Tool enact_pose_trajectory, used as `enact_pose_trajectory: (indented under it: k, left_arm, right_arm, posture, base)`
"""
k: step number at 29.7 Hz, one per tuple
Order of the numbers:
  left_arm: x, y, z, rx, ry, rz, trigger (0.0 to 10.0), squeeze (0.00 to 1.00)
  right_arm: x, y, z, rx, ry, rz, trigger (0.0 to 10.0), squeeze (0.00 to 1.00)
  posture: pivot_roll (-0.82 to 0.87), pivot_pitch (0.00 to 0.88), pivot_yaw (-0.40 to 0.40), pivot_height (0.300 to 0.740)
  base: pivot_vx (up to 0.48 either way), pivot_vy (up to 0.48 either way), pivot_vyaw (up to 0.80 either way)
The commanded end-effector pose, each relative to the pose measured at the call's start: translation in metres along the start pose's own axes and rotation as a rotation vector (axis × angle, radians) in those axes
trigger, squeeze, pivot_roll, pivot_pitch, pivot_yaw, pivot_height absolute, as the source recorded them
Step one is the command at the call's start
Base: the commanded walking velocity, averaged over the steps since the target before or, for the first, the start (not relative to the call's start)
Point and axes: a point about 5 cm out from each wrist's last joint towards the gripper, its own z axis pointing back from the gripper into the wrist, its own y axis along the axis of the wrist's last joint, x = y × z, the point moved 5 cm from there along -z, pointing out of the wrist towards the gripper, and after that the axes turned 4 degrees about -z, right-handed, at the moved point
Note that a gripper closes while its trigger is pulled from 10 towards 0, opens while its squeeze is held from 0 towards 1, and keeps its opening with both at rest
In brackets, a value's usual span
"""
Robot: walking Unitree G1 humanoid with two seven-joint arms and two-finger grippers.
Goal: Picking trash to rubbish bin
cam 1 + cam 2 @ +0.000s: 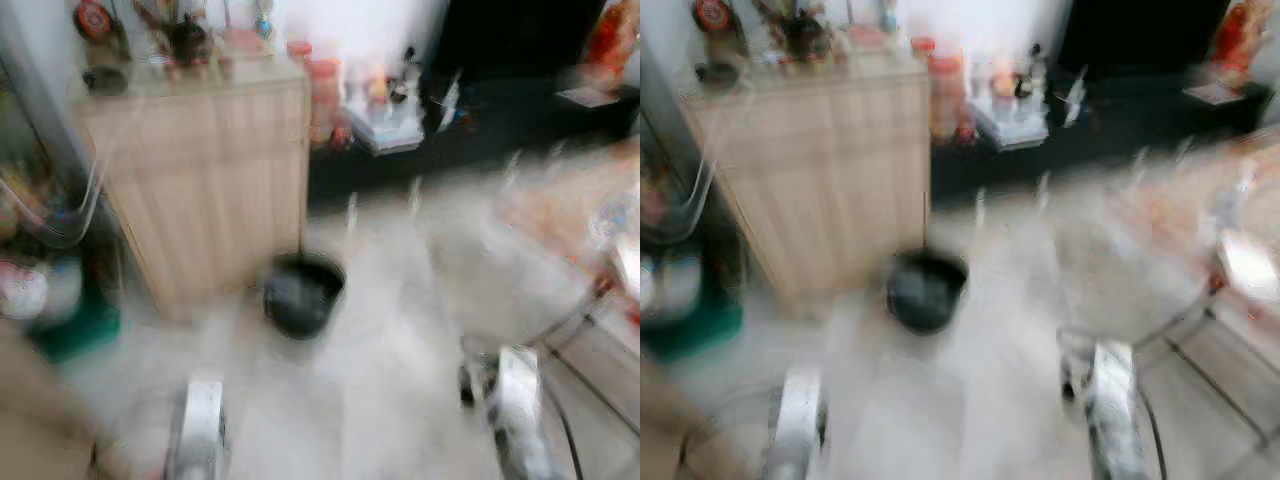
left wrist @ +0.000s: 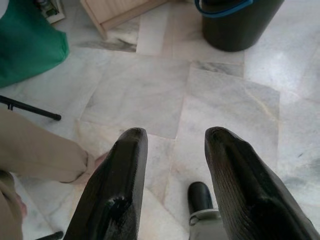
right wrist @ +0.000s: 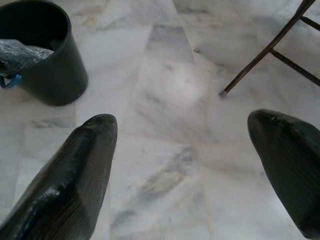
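1. Black fingers of the left hand point(image 2: 172, 195) are standing moderately apart, holding nothing and touching nothing, hanging over the pale marble floor point(image 2: 150, 90); its silver arm point(image 1: 200, 430) is reaching forward and down at the lower left of the blurred head views.
2. Beige trouser leg of a person point(image 2: 35, 150) is showing beside the left hand, and a green bag point(image 2: 27, 40) is sitting further off by the wooden cabinet point(image 1: 210, 170).
3. Sitting on the floor just in front of the cabinet's right corner is the rubbish bin point(image 1: 302, 292), a round black bucket with a blue handle; something wrapped in crinkled plastic point(image 3: 22, 52) is lying at its rim.
4. Spreading wide, the right hand point(image 3: 182, 170) is holding nothing above bare marble, with the bin ahead to its left and a thin metal leg point(image 3: 265, 50) to its right; its arm point(image 1: 515, 410) is pointing forward and down.
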Motion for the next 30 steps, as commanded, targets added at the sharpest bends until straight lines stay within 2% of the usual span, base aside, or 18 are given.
enact_pose_trajectory:
  k: [1,15,16,18,30]
  left_arm:
    - [-0.002,-0.001,-0.001,-0.009,0.000,-0.010,10.0,0.00]
    - [-0.001,-0.001,-0.001,-0.010,-0.001,-0.010,10.0,0.00]
    - [0.007,-0.013,0.003,-0.059,-0.047,-0.034,10.0,0.00]
    - [0.019,-0.032,0.010,-0.133,-0.116,-0.069,10.0,0.00]
    - [0.018,-0.025,0.006,-0.122,-0.117,-0.067,10.0,0.00]
  right_arm:
    - [-0.001,0.007,-0.002,0.017,0.001,-0.003,10.0,0.00]
    - [0.000,0.007,-0.002,0.015,-0.001,-0.003,10.0,0.00]
    - [0.009,-0.015,0.005,-0.036,-0.037,-0.016,10.0,0.00]
    - [0.025,-0.048,0.018,-0.115,-0.098,-0.035,10.0,0.00]
    - [0.025,-0.045,0.017,-0.105,-0.105,-0.040,10.0,0.00]
  posture:
    - [-0.07,0.038,-0.073,0.740]
    - [-0.07,0.034,-0.074,0.740]
    - [-0.13,0.000,-0.046,0.740]
    - [-0.13,0.000,-0.043,0.740]
    - [-0.12,0.000,-0.046,0.740]
  base:
    - [0.000,0.000,0.00]
    - [0.000,0.000,0.00]
    - [0.000,0.000,-0.77]
    - [0.000,0.000,-0.77]
    - [0.000,0.000,-0.77]
